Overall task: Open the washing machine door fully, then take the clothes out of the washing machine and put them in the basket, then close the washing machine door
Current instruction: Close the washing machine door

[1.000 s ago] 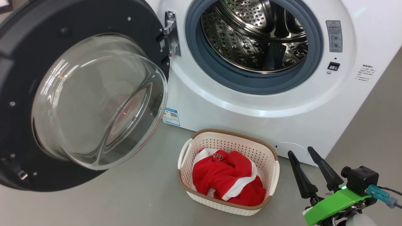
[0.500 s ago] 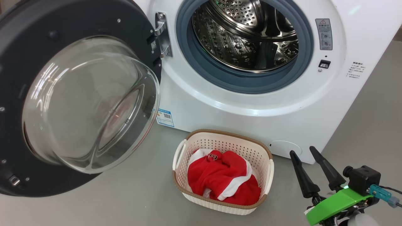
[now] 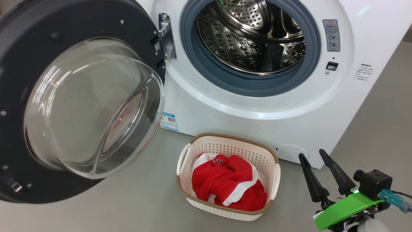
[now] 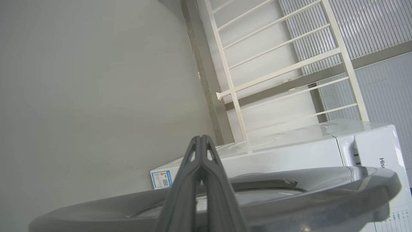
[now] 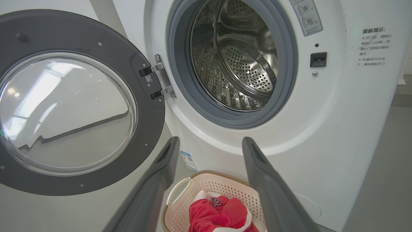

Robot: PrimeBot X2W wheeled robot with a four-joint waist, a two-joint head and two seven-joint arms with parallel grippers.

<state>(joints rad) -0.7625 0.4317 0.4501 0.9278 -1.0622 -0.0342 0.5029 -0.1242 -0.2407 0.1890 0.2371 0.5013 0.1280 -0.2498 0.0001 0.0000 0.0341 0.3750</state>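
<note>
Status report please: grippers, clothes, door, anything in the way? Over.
Left gripper shut, empty, by the washing machine door. Right gripper open, empty. Clothes in the basket; door wide open, not yet closed. Nothing seen blocking it.

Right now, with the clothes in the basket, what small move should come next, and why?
Probably begin pushing the door closed with the left gripper, which is shut and near the door's rim. The drum looks empty, the red clothes lie in the basket, and the door stands wide open.
</note>
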